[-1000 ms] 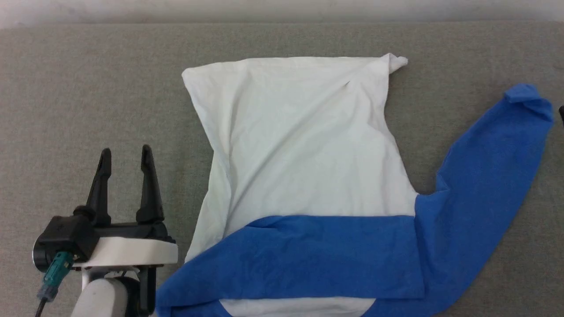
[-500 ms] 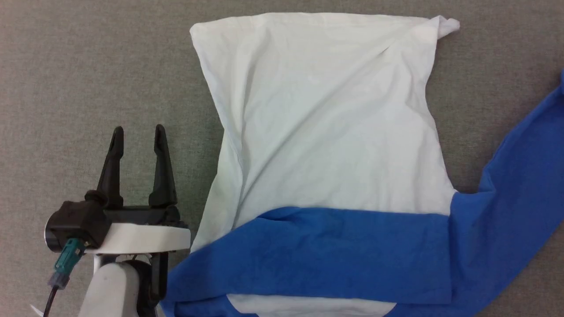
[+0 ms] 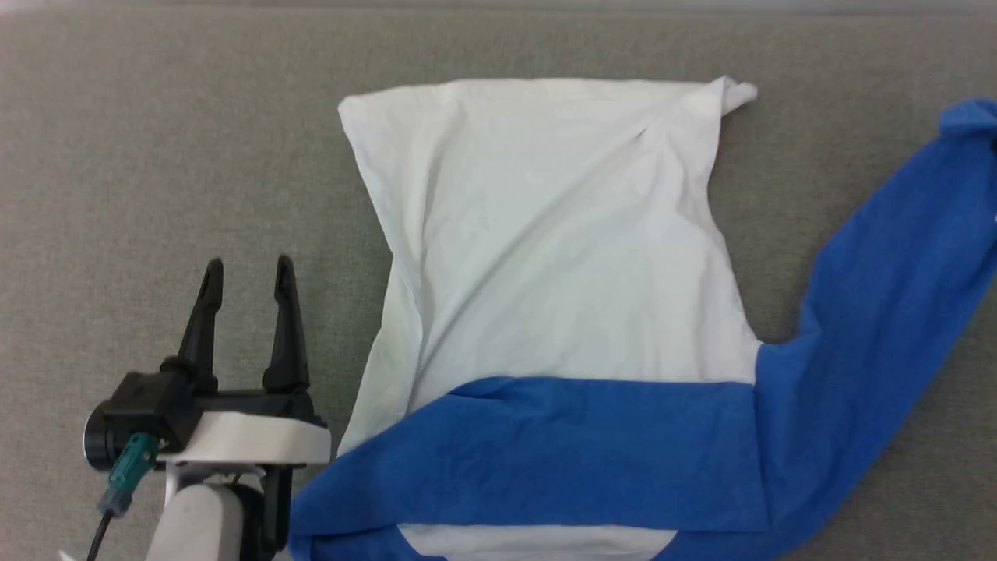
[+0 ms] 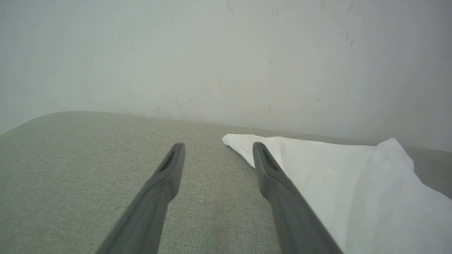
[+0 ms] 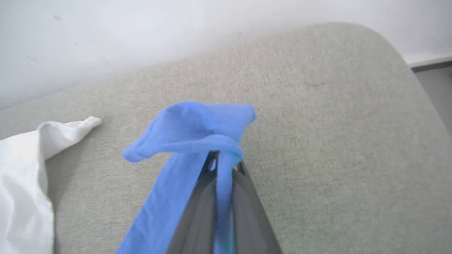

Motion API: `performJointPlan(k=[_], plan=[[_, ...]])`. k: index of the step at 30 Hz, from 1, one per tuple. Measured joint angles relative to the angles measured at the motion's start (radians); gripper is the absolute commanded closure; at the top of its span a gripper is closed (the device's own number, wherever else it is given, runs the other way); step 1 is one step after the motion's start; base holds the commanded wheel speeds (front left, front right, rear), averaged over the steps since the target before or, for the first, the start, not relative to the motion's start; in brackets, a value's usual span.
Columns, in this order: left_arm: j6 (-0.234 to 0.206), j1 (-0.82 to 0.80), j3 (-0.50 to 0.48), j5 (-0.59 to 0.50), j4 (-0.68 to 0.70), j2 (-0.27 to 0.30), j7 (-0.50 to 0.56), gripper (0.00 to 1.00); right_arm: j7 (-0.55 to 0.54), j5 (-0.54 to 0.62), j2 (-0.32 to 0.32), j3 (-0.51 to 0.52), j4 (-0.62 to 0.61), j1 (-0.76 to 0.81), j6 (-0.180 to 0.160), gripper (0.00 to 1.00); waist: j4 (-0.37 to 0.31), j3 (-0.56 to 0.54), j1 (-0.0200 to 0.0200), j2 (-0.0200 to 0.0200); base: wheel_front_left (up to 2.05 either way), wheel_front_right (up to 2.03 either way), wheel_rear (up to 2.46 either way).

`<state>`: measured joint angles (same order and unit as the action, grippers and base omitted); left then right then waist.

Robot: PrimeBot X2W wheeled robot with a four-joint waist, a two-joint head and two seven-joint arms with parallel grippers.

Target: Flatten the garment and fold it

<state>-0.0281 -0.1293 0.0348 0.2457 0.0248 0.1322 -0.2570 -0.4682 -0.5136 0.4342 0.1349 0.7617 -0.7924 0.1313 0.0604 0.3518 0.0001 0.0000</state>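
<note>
The garment [image 3: 545, 249] lies on the grey cushion, white body spread out with its hem at the far side. One blue sleeve [image 3: 561, 452] is folded across the near part. The other blue sleeve [image 3: 880, 312] stretches out to the far right. My right gripper [image 5: 222, 157] is shut on that sleeve's cuff [image 5: 197, 123], which bunches over the fingertips, lifted off the cushion. My left gripper [image 3: 248, 269] stands open and empty over bare cushion, just left of the white body. In the left wrist view, the left gripper [image 4: 218, 146] has the garment's white corner [image 4: 240, 141] beside its right finger.
The grey fabric cushion [image 3: 156, 156] extends well left of the garment. A pale wall [image 4: 212, 53] rises behind its far edge. In the right wrist view the cushion's rounded corner [image 5: 388, 46] falls away at the right, with a strip of floor [image 5: 434, 81] beyond.
The head camera has shifted. My right gripper has gone from open to shut on the blue cuff, and the cuff end sits slightly farther out. The left gripper stays open in place.
</note>
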Motion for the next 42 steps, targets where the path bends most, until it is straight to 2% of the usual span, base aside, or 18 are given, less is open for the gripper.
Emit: performJointPlan(k=[8, 13, 17, 21, 24, 29, 33, 34, 35, 36, 37, 42], plan=[[-0.001, 0.072, -0.025, 0.0, -0.027, 0.013, 0.006, 0.0, 0.006, -0.041, -0.039, -0.164, -0.253, 0.072, 0.0, 1.0, -0.032, -0.116, -0.0003, 0.0, 0.0, 0.0, 0.0], [-0.005, 0.103, -0.032, 0.001, -0.011, 0.032, 0.034, 0.0, -0.043, -0.092, -0.125, -0.294, -0.443, 0.158, 0.0, 1.0, -0.051, -0.185, -0.0003, 0.0, 0.0, 0.0, 0.0], [-0.009, 0.116, -0.031, 0.002, 0.004, 0.038, 0.053, 0.0, -0.066, -0.128, -0.219, -0.39, -0.536, 0.227, 0.0, 1.0, -0.062, -0.23, -0.0003, 0.0, 0.0, 0.0, 0.0], [-0.009, 0.123, -0.021, 0.002, 0.011, 0.041, 0.065, 0.0, -0.062, -0.163, -0.318, -0.472, -0.543, 0.275, 0.0, 1.0, -0.062, -0.263, -0.0004, 0.0, 0.0, 0.0, 0.0], [-0.007, 0.123, -0.008, 0.002, 0.012, 0.04, 0.071, 0.0, -0.038, -0.196, -0.365, -0.55, -0.515, 0.298, 0.0, 1.0, -0.046, -0.273, -0.0003, 0.0, 0.0, 0.0, 0.0], [0.001, 0.121, 0.014, 0.005, 0.005, 0.037, 0.072, 0.0, 0.022, -0.26, -0.38, -0.689, -0.438, 0.323, 0.0, 1.0, -0.005, -0.274, -0.0001, 0.0, 0.0, 0.0, 0.0], [0.005, 0.114, 0.03, 0.01, -0.011, 0.028, 0.067, 0.0, 0.131, -0.318, -0.383, -0.8, -0.368, 0.33, 0.0, 1.0, 0.023, -0.262, -0.0002, 0.0, 0.0, 0.0, 0.0], [0.008, 0.11, 0.032, 0.011, -0.017, 0.028, 0.063, 0.0, 0.156, -0.322, -0.383, -0.828, -0.346, 0.33, 0.0, 0.85, 0.026, -0.257, -0.0001, 0.0, 0.0, 0.0, 0.0], [0.009, 0.105, 0.033, 0.011, -0.021, 0.026, 0.062, 0.0, 0.172, -0.341, -0.382, -0.86, -0.326, 0.33, 0.0, 0.85, 0.029, -0.251, 0.0, 0.0, 0.0, 0.0, 0.0], [0.009, 0.099, 0.036, 0.011, -0.025, 0.024, 0.061, 0.0, 0.181, -0.361, -0.382, -0.894, -0.306, 0.33, 0.0, 0.53, 0.031, -0.245, 0.0, 0.0, 0.0, 0.0, 0.0], [0.009, 0.095, 0.038, 0.011, -0.028, 0.021, 0.057, 0.0, 0.193, -0.363, -0.382, -0.926, -0.285, 0.328, 0.0, 0.0, 0.032, -0.239, 0.0, 0.0, 0.0, 0.0, 0.0], [0.008, 0.085, 0.038, 0.011, -0.043, 0.018, 0.044, 0.0, 0.288, -0.383, -0.382, -1.033, -0.264, 0.3, 0.0, 0.0, 0.028, -0.222, 0.0, 0.0, 0.0, 0.0, 0.0]])
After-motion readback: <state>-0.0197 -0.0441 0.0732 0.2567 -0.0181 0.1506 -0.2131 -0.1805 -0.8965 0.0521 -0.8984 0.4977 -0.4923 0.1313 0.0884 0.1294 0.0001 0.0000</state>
